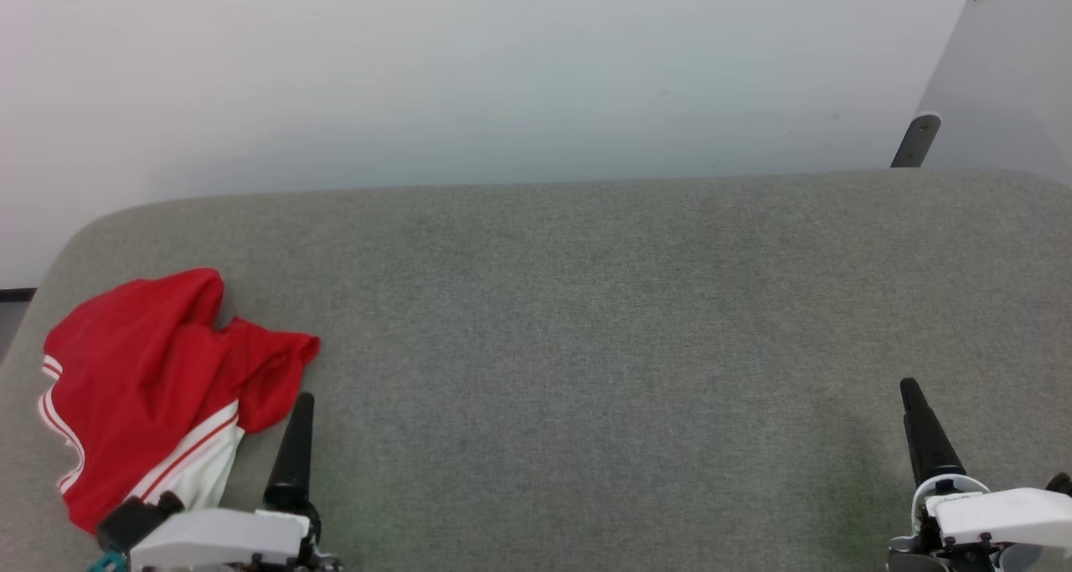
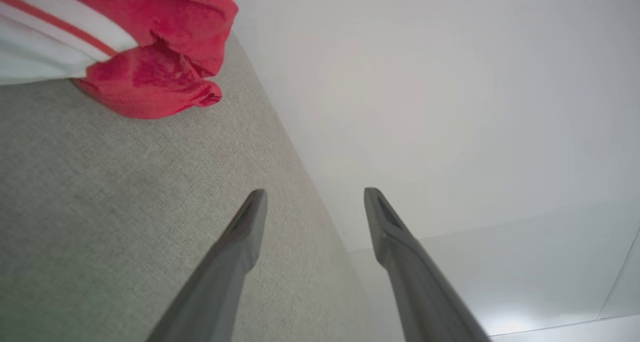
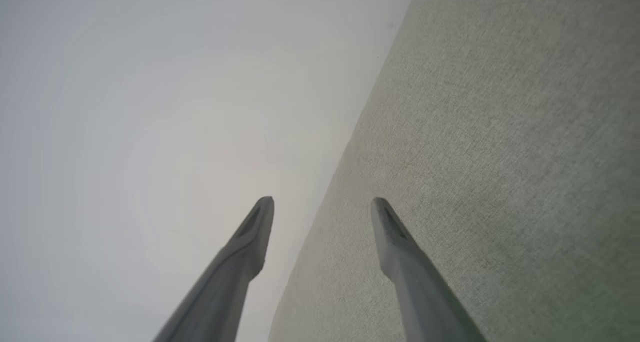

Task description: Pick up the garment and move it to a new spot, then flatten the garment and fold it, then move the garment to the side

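Note:
The garment (image 1: 159, 379) lies crumpled in a heap at the left end of the grey fabric-covered table (image 1: 586, 304), red with a white, red-striped part at its near side. My left gripper (image 1: 301, 404) stands open just right of the heap, apart from it, with nothing between its fingers. The left wrist view shows the garment (image 2: 150, 76) at the upper left, well beyond the open left gripper (image 2: 315, 192). At the lower right of the head view my right gripper (image 1: 913, 392) is over bare table. The right wrist view shows the right gripper (image 3: 322, 200) open and empty.
A white wall (image 1: 502, 69) rises behind the table's far edge. At the upper right a pale panel (image 1: 997, 95) leans with a dark bracket (image 1: 917, 141) at its foot. The table's left corner is rounded, close to the garment.

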You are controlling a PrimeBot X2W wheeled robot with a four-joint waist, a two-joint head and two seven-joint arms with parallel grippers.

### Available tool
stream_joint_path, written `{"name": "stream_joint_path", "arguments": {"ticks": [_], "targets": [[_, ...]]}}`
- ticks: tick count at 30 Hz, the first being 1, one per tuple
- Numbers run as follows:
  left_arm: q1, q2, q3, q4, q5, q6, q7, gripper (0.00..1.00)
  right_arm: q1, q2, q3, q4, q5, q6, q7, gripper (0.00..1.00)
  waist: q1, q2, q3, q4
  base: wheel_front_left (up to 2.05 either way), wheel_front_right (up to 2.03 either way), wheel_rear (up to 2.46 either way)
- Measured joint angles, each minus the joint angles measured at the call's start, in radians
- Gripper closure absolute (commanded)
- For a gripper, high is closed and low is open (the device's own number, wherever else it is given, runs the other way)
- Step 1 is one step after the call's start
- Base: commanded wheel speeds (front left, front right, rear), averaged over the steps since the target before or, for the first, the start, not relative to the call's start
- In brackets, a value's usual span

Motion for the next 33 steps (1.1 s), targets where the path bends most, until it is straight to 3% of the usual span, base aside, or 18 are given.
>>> {"name": "stream_joint_path", "arguments": {"ticks": [18, 33], "targets": [[-0.035, 0.026, -0.01, -0.007, 0.367, 0.0, -0.063, 0.0, -0.056, -0.024, 0.024, 0.018, -0.416, 0.0, -0.063, 0.0, 0.0, 0.0, 0.004, -0.004, 0.0, 0.0, 0.0], [-0.035, 0.035, -0.031, -0.022, 0.632, 0.009, -0.107, 0.0, -0.073, -0.025, 0.03, -0.002, -0.69, 0.0, -0.109, 0.0, 0.0, 0.0, 0.007, -0.005, 0.0, 0.0, 0.0]]}}
